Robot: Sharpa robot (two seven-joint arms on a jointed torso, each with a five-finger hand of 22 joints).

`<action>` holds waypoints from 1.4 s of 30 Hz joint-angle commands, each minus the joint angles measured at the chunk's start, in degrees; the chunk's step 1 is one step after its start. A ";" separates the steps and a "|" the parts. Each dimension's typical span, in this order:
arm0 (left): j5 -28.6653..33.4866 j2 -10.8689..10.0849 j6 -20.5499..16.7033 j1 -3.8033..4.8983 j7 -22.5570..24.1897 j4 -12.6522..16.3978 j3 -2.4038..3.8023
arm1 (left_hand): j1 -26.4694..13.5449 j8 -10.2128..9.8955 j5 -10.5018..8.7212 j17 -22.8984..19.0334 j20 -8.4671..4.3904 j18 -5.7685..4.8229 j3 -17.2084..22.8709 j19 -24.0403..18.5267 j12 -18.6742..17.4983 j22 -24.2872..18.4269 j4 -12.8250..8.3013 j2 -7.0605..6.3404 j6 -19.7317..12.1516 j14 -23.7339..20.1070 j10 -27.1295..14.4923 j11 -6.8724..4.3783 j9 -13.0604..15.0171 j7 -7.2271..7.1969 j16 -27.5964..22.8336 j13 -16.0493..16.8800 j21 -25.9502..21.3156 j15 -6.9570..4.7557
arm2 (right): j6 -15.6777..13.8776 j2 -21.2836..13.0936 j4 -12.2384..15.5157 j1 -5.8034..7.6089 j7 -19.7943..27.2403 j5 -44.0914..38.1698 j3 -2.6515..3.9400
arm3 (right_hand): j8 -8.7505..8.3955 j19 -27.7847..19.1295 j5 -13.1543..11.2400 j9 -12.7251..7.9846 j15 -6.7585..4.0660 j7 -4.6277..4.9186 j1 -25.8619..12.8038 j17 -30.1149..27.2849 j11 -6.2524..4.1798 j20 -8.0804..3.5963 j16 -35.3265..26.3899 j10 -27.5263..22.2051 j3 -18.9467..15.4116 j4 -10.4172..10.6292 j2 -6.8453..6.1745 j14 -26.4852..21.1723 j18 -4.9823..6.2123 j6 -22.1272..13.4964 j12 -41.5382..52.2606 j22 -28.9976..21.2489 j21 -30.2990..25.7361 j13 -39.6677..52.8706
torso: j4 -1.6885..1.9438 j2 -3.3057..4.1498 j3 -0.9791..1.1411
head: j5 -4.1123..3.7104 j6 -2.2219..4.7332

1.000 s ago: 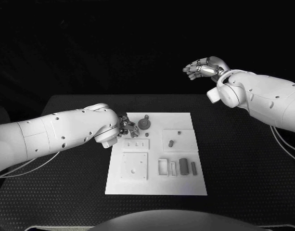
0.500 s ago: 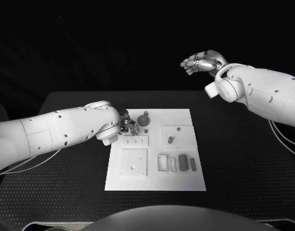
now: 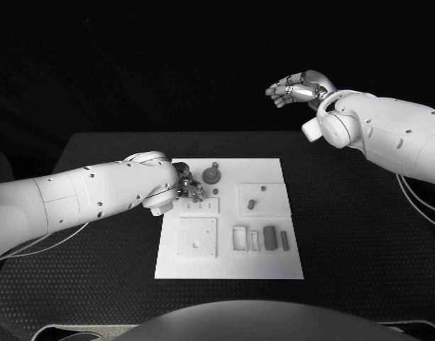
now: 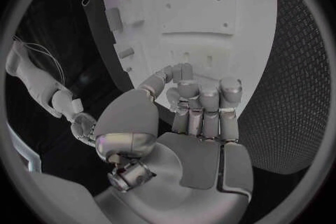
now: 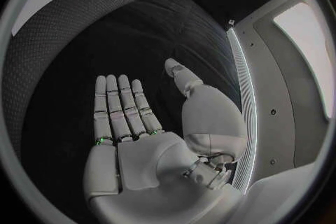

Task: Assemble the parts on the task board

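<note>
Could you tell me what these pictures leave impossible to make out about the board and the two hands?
- Head view: the left hand sits at the task board edge; its knuckles hide its fingertips, so any contact is unclear.
- Left wrist view: the curled fingers cover the board beneath; whether they hold a part cannot be told.
- Head view: the small parts are too small to identify.
- Right hand is open, away from the board.

A white task board is laid flat at frame centre, grey parts lying on it.
</note>
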 commanded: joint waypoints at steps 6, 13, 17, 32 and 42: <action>-1.69 0.39 1.13 -0.32 0.08 -0.26 0.04 | 0.22 0.28 0.17 0.06 -7.36 3.21 2.60 0.33 0.13 0.99 -2.26 0.42 0.90 5.33 3.30 -3.50 0.32 -0.80 -0.06 0.08 0.24 -6.58 | 0.61 0.17 -0.10 0.05 0.11 -0.48 0.06 | 0.03 -0.45 0.19 -0.11 0.04 0.37 0.45 -0.10 -0.15 0.00 -0.26 0.46 0.04 0.34 -0.03 0.19 -0.44 -0.35 -0.44 0.14 -0.41 0.06 | -0.01 -0.01 0.03 | -0.08 -0.12; -1.66 0.51 1.31 -0.63 0.21 -0.34 0.04 | 0.18 0.27 0.16 0.07 -7.35 3.23 2.64 0.33 0.12 0.99 -2.26 0.42 0.91 5.33 3.28 -3.50 0.33 -0.80 -0.08 0.07 0.26 -6.58 | 0.72 0.23 0.01 0.05 0.11 -0.48 0.06 | 0.03 -0.48 0.15 -0.14 0.02 0.32 0.49 -0.15 -0.19 -0.01 -0.33 0.50 0.04 0.38 -0.01 0.22 -0.46 -0.37 -0.57 0.20 -0.45 0.06 | -0.01 -0.02 0.05 | -0.14 -0.36; -1.84 0.60 1.76 -0.64 0.11 -0.52 0.04 | 0.17 0.26 0.16 0.08 -7.34 3.25 2.67 0.32 0.11 0.99 -2.26 0.43 0.91 5.32 3.27 -3.50 0.33 -0.80 -0.11 0.07 0.27 -6.57 | 0.81 0.34 -0.03 0.05 0.12 -0.46 0.07 | 0.02 -0.49 0.13 -0.15 0.01 0.32 0.52 -0.17 -0.19 -0.02 -0.36 0.53 0.04 0.39 -0.01 0.23 -0.47 -0.39 -0.63 0.23 -0.47 0.06 | 0.00 -0.01 0.03 | -0.24 -0.49; -2.05 0.87 2.02 -1.04 0.26 -0.98 0.04 | 0.11 0.24 0.15 0.09 -7.32 3.28 2.75 0.28 0.07 0.98 -2.28 0.44 0.94 5.28 3.21 -3.49 0.34 -0.79 -0.19 0.06 0.31 -6.56 | 0.98 0.40 0.10 0.05 0.12 -0.43 0.08 | 0.05 -0.48 0.11 -0.18 0.04 0.29 0.60 -0.24 -0.22 -0.04 -0.45 0.65 0.01 0.43 0.07 0.33 -0.49 -0.39 -0.84 0.35 -0.52 0.07 | -0.02 -0.04 0.03 | -0.17 -0.56; -2.01 0.78 2.42 -1.08 0.24 -0.39 0.04 | 0.04 0.23 0.15 0.11 -7.31 3.29 2.78 0.26 0.06 0.97 -2.28 0.42 0.95 5.27 3.19 -3.48 0.35 -0.78 -0.23 0.06 0.33 -6.55 | 1.37 0.50 0.13 0.05 0.08 -0.42 0.09 | 0.08 -0.35 0.15 -0.22 -0.06 0.42 0.70 -0.26 -0.13 -0.08 -0.45 0.88 -0.01 0.45 0.14 0.60 -0.45 -0.38 -1.02 0.49 -0.52 0.10 | 0.01 -0.02 0.03 | -0.21 -0.68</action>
